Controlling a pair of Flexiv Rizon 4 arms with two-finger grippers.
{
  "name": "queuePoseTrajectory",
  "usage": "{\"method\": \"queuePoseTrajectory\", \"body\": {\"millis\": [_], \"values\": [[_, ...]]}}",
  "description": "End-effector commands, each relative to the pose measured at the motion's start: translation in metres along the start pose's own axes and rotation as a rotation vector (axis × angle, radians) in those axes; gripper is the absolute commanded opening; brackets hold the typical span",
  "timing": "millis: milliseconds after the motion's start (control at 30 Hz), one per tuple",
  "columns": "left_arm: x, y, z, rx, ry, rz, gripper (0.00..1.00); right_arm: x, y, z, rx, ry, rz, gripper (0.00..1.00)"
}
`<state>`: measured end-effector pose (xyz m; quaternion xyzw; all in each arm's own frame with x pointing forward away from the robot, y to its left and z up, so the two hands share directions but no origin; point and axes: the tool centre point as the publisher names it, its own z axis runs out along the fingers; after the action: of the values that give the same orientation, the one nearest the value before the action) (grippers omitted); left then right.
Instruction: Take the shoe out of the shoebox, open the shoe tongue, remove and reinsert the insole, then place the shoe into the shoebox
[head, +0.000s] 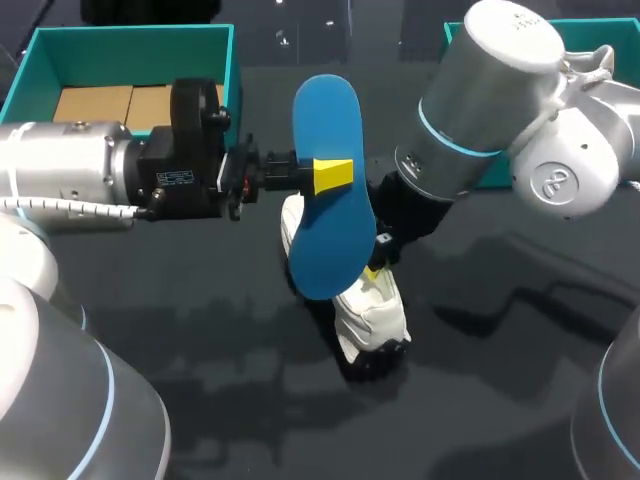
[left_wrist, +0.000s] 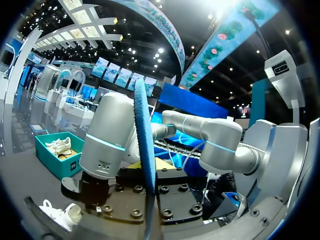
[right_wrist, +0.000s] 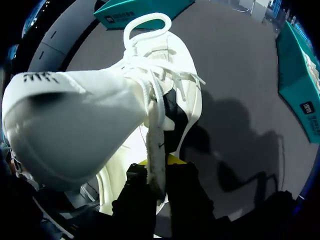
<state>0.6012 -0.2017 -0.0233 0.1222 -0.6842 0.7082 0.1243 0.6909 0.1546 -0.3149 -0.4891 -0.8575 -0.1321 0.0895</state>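
My left gripper (head: 333, 173) is shut on the blue insole (head: 328, 190) and holds it on edge in the air above the shoe. In the left wrist view the insole (left_wrist: 143, 150) runs edge-on between that gripper's (left_wrist: 149, 210) fingers. The white shoe (head: 368, 312) rests on the dark table under the insole. My right gripper (head: 378, 262) is at the shoe's opening. In the right wrist view it (right_wrist: 156, 176) is shut on the shoe's tongue (right_wrist: 75, 120), which is pulled back from the laces (right_wrist: 157, 75). The teal shoebox (head: 30, 60) stands at the back left with cardboard inside.
A second teal box (head: 497, 175) sits at the back right behind my right arm; the left wrist view shows it (left_wrist: 52, 160) with another white shoe in it. The dark tabletop (head: 520, 330) spreads in front of and to the right of the shoe.
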Motion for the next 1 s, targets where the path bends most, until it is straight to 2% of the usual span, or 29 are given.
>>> {"method": "queuePoseTrajectory", "body": {"millis": [33, 333, 1000], "values": [[0.001, 0.001, 0.0, 0.003, -0.001, 0.0, 0.0, -0.004, -0.007, 0.003, -0.166, 0.021, 0.165, 0.0], [0.001, 0.001, 0.0, 0.003, -0.001, 0.0, 0.0, -0.006, 0.001, 0.015, -0.176, -0.004, 0.232, 0.0], [0.001, 0.001, 0.0, 0.003, -0.001, 0.0, 0.0, -0.018, 0.013, 0.044, -0.114, -0.037, 0.282, 0.0]]}}
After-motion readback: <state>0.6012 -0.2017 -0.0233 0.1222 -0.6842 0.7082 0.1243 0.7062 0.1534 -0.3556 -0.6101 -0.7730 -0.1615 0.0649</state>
